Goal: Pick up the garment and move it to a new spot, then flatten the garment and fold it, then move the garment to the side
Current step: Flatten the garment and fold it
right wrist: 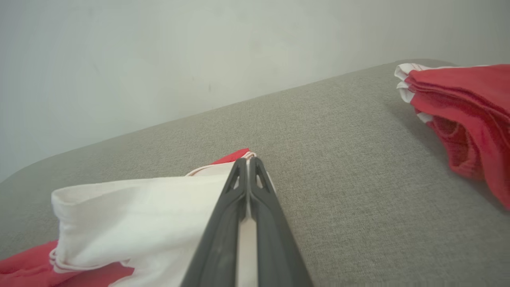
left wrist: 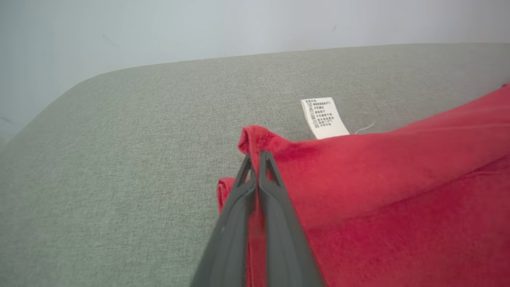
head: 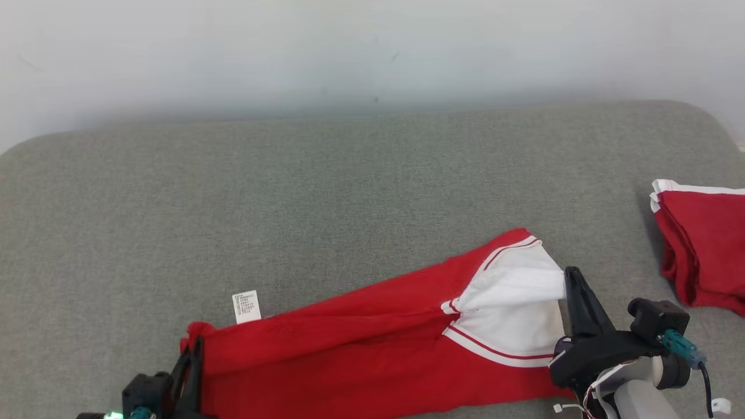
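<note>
A red garment (head: pixel 361 343) with a white panel (head: pixel 512 314) and red stripes lies stretched across the near part of the grey surface. My left gripper (head: pixel 195 349) is shut on the garment's red left corner (left wrist: pixel 255 143), and a white care label (left wrist: pixel 323 117) sticks out just beyond that corner. My right gripper (head: pixel 573 279) is shut on the white edge at the garment's right end (right wrist: pixel 159 215); its dark fingers (right wrist: pixel 223 223) are pressed together with white cloth between them.
A second red garment (head: pixel 704 244) with white trim lies folded at the right edge of the grey cushion (head: pixel 349 186); it is also in the right wrist view (right wrist: pixel 466 115). A pale wall (head: pixel 372 46) stands behind the cushion.
</note>
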Controlling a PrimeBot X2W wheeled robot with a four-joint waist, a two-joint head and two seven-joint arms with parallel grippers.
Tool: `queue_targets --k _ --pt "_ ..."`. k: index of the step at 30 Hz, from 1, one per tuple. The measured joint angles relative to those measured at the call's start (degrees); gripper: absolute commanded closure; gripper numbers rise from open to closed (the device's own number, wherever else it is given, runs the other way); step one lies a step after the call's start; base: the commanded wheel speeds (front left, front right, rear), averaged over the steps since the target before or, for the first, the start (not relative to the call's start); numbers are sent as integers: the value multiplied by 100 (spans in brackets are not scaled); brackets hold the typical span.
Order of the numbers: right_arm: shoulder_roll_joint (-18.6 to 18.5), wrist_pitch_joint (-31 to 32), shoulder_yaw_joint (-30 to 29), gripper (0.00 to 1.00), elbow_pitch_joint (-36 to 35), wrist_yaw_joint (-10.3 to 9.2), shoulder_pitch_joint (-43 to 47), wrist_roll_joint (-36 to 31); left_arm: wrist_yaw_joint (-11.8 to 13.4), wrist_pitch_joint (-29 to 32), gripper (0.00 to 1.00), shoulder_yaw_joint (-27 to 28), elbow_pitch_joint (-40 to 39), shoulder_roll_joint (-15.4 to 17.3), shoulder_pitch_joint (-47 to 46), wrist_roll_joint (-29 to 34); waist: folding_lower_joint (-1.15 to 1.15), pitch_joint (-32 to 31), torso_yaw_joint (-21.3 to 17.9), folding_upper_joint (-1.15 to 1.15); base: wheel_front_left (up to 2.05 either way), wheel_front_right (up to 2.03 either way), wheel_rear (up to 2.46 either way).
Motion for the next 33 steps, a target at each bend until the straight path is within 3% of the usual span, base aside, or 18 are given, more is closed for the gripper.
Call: queue_targets --k 2,5,10,11,12,13,14,15,22,27,33 --pt "23 0 -49 100 -3 0 33 -8 0 0 79 4 -32 -2 67 89 1 -24 -31 0 0 0 0" --pt "58 0 -113 100 -15 0 78 -36 1 -1 76 52 -136 -20 157 143 1 -35 -52 0 0 0 0" --pt "116 1 -190 100 42 0 187 -67 76 0 58 165 -296 -113 408 194 1 -45 -13 0 0 0 0" --pt "122 0 -209 100 63 0 224 -68 127 0 39 200 -318 -147 439 194 2 -49 3 0 0 0 0" --pt "135 0 -231 100 96 0 257 -68 172 0 0 232 -328 -172 473 194 2 -54 17 0 0 0 0" --pt "147 0 -277 100 133 0 291 -73 214 0 0 272 -356 -196 515 193 1 -60 30 0 0 0 0" --pt "148 0 -305 29 175 0 316 -89 267 0 0 305 -421 -220 569 194 2 -65 44 0 0 0 0" --pt "149 1 -327 0 193 0 337 -101 312 0 0 342 -513 -243 611 193 2 -69 55 0 0 0 0" --pt "138 0 -411 0 142 0 331 -156 724 0 0 520 -1121 -401 1106 197 1 -79 116 0 0 0 0" --pt "67 0 -174 0 436 0 196 -200 780 0 0 446 -1127 -435 1152 196 2 -45 205 0 0 0 0" --pt "-77 1 -23 0 1260 0 -97 -372 808 0 0 370 -1107 -447 1100 196 2 17 332 1 0 0 0"
